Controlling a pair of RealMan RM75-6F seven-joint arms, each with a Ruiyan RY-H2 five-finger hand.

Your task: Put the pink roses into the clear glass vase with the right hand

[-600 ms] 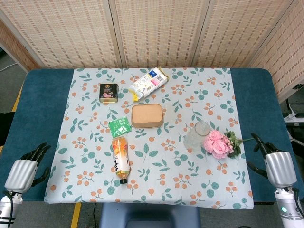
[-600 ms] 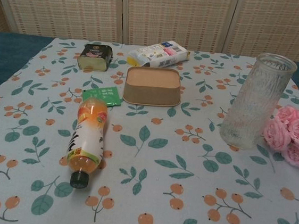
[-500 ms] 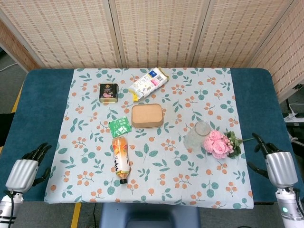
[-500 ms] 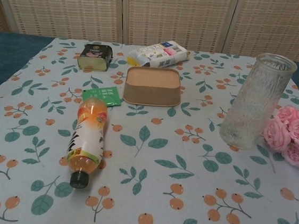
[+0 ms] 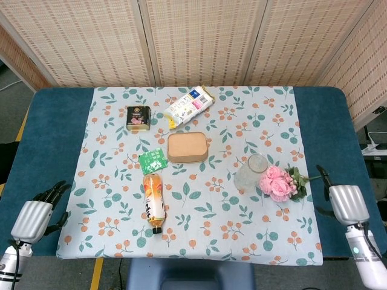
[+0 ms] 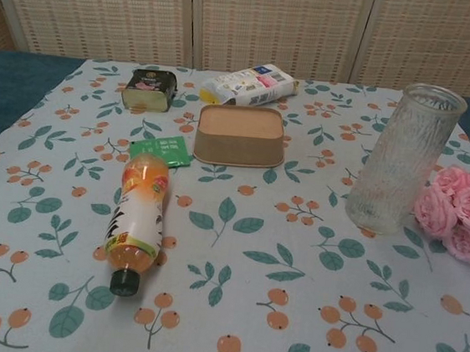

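Pink roses (image 5: pixel 277 182) lie on their side on the leaf-and-berry tablecloth (image 5: pixel 199 223), blooms touching or just beside the base of the clear glass vase (image 5: pixel 251 172), green stem pointing away from it toward the table's right edge. The vase stands upright with nothing in it. Beyond the stem tip, well apart from the vase, the right hand (image 5: pixel 341 199) hangs over the blue table (image 5: pixel 320 121), holding nothing; its dark fingers stand apart, the hand open. Left of the vase sits a closed brown box (image 5: pixel 187 147), with a green packet (image 5: pixel 153 161) beside it and a juice bottle (image 5: pixel 153 202) lying on its side, cap toward the near edge. Farther from the vase lie a white snack bag (image 5: pixel 188 106) and a small dark tin (image 5: pixel 138 117). Farthest from the vase, at the near left corner, the left hand (image 5: pixel 37 214) hangs released, fingers apart.
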